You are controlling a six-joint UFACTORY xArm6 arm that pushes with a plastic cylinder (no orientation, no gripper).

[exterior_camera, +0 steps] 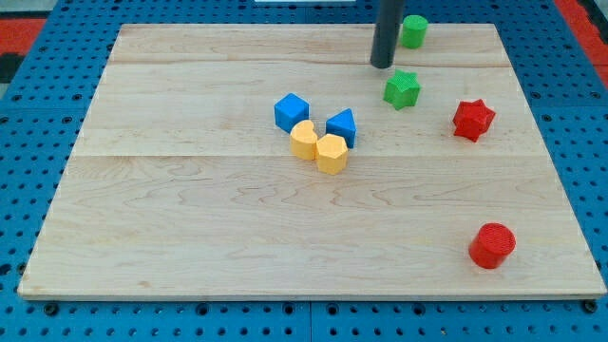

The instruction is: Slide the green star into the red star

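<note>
tip stands just above-left of green star; red star apart to the right

camera view: my tip (382,66) is the lower end of a straight dark rod that comes down from the view's top edge. there are no fingers on this rig, so nothing opens, closes or holds anything. the tip rests on the board (190,228) with no block against it.

the green star (402,89) lies just below and slightly right of the tip, close to it but with a narrow strip of wood showing between them. the red star (473,120) lies further right and lower than the tip, near the green star but not touching it.

a green cylinder (413,30) sits just right of the rod, above the tip's level, near the board's top edge.

a cluster lies below and left of the tip, well apart from it: a blue cube (292,111), a blue triangle (342,126), a yellow heart-shaped block (304,140) and a yellow hexagon (332,153). the two yellow blocks touch each other, and the blue triangle touches the hexagon.

a red cylinder (492,245) sits far below and right of the tip, near the board's right edge.
</note>
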